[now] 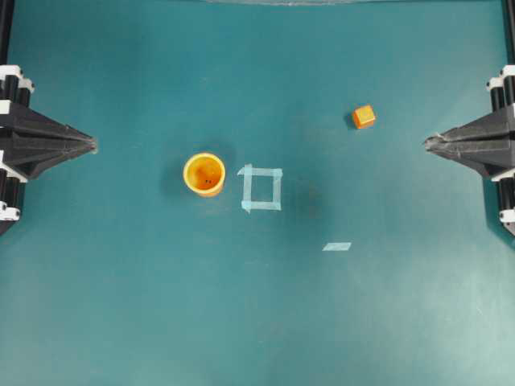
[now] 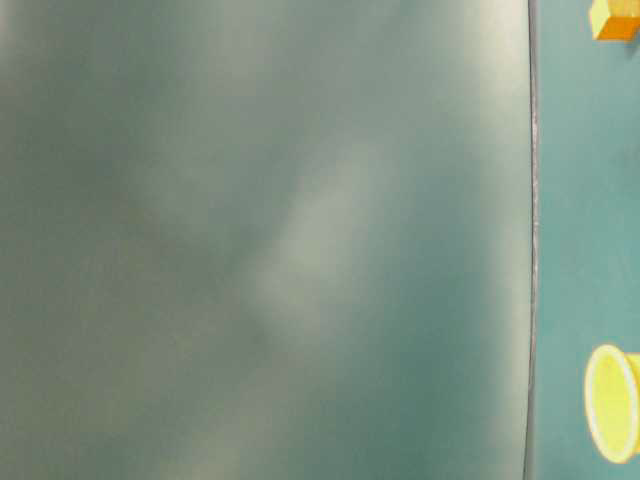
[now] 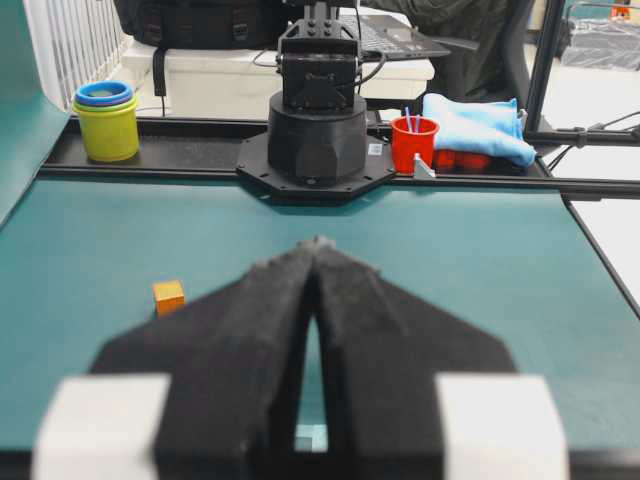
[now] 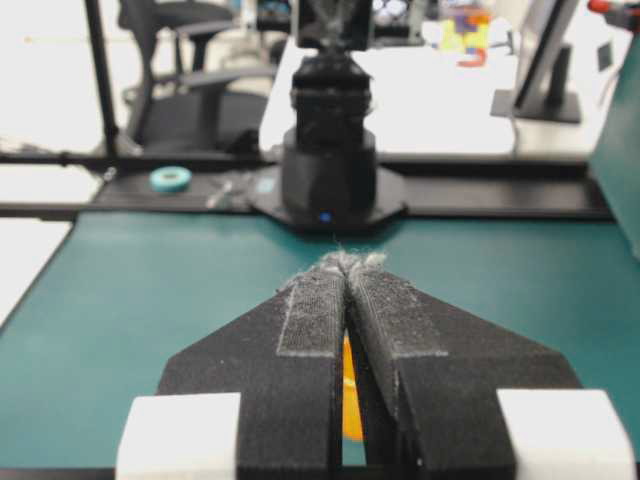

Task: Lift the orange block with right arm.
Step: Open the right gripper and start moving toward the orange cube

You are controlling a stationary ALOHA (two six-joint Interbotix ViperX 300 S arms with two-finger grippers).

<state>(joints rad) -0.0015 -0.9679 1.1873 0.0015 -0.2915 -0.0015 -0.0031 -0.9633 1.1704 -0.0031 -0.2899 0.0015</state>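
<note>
The orange block (image 1: 364, 117) is a small cube on the teal table, right of centre and towards the back. It also shows in the left wrist view (image 3: 168, 296) and at the top edge of the table-level view (image 2: 615, 18). My right gripper (image 1: 428, 143) is shut and empty at the right edge, a short way from the block and slightly nearer the front. In its wrist view (image 4: 350, 262) the tips meet, and an orange sliver shows through the slit lower down; I cannot tell what it is. My left gripper (image 1: 92, 145) is shut and empty at the left edge, and its tips meet in its wrist view (image 3: 317, 245).
A round orange-yellow cup (image 1: 204, 174) stands upright left of centre. A pale tape square (image 1: 262, 188) lies beside it, and a tape strip (image 1: 337, 246) nearer the front. The table-level view is mostly a grey blur. Arm bases (image 3: 318, 120) (image 4: 330, 150) stand at the table ends.
</note>
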